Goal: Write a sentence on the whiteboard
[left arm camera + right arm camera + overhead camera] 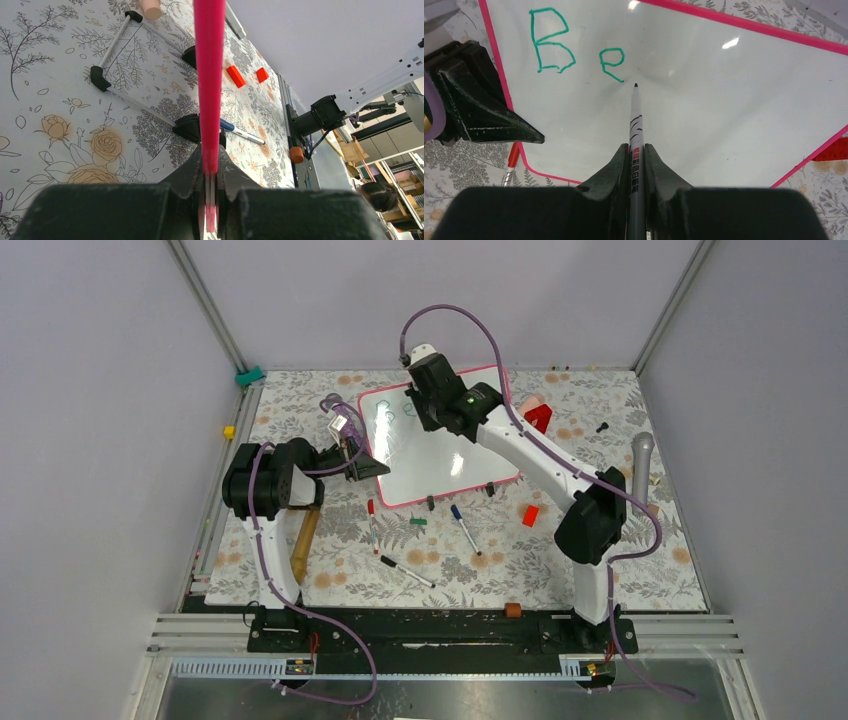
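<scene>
The whiteboard (455, 455) lies tilted at the back middle of the table, its pink frame (744, 22) around a glossy white face. Green letters "B" (549, 40) and "e" (611, 64) of the sentence stand near its top left corner. My right gripper (636, 150) is shut on a grey marker (635, 125), whose dark tip sits at the board's surface just right of the "e". My left gripper (210, 172) is shut on the board's left frame edge (209, 75); it also shows as a black wedge, the left gripper (474, 110), in the right wrist view.
On the floral cloth in front of the board lie a red marker (372, 520), a black marker (407, 572), a blue marker (465, 530) and a green cap (418, 522). Red blocks (530, 515) (538, 418), a wooden handle (303, 540) and a grey cylinder (642, 470) lie around.
</scene>
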`<state>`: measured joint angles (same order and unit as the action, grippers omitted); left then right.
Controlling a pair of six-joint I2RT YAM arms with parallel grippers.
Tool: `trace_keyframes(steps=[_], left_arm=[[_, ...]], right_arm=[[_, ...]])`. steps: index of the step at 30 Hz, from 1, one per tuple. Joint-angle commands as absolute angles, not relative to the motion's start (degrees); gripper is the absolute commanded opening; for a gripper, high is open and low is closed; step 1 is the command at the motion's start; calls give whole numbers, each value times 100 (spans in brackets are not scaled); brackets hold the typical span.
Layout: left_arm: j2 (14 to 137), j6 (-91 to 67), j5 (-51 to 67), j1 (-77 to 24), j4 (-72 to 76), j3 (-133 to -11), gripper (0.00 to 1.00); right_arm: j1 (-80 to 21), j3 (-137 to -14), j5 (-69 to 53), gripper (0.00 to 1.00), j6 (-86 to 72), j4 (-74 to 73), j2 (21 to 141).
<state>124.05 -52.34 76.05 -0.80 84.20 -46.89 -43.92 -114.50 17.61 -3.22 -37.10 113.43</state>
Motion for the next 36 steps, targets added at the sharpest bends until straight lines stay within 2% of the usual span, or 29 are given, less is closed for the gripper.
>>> trace_keyframes(steps=[1,20,36], left_arm=[[12550,-5245,7683,-201,8401,-4773,0],[12559,-5242,7685,-202,8402,-4779,0],[12557,-5248,7683,-202,8398,-4781,0]], right_arm=[[-4229,-11371,1662,0,-447,-3102,10947],[-4212,-12393,1445,0,-423,-3668,11694],[-4217,-12564,1594,0,-402,-3971,11970]])
